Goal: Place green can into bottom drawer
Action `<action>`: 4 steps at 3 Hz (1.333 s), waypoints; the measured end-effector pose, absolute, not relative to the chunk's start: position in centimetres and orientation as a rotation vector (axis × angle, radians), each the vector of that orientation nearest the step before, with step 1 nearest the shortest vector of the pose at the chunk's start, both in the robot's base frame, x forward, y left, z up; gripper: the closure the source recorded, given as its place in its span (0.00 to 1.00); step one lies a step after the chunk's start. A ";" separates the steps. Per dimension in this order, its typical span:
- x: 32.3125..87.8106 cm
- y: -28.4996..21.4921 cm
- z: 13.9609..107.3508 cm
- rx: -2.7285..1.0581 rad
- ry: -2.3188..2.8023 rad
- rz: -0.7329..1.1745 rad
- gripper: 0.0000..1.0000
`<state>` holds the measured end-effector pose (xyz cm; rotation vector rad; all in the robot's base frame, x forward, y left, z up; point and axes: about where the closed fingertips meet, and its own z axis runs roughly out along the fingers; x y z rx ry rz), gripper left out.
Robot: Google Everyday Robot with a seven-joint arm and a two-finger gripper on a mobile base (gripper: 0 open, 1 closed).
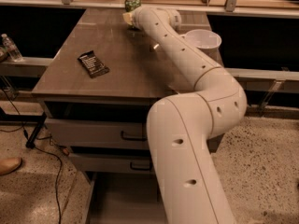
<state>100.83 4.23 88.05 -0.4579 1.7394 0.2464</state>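
Observation:
The green can (132, 3) stands upright at the far edge of the brown cabinet top (112, 45). My gripper (128, 17) is at the end of the white arm (187, 55), right at the can's near side and mostly hidden behind the wrist. The bottom drawer (122, 199) is pulled out below the cabinet, and its flat grey floor shows left of my arm's lower link.
A white bowl (202, 38) sits on the top to the right of the arm. A black snack packet (93, 63) lies on the left part. Two upper drawers (93, 134) with dark handles are closed. A water bottle (11, 47) stands at far left, and cables cross the floor.

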 end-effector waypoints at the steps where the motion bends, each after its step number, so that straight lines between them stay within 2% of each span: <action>1: 98.5 2.3 91.4 -0.406 1.739 0.299 0.95; 2: 92.7 1.2 95.4 -0.359 1.744 0.431 1.00; 3: 86.3 -2.2 98.9 -0.300 1.744 0.546 1.00; 4: 86.1 -2.4 98.8 -0.305 1.750 0.547 1.00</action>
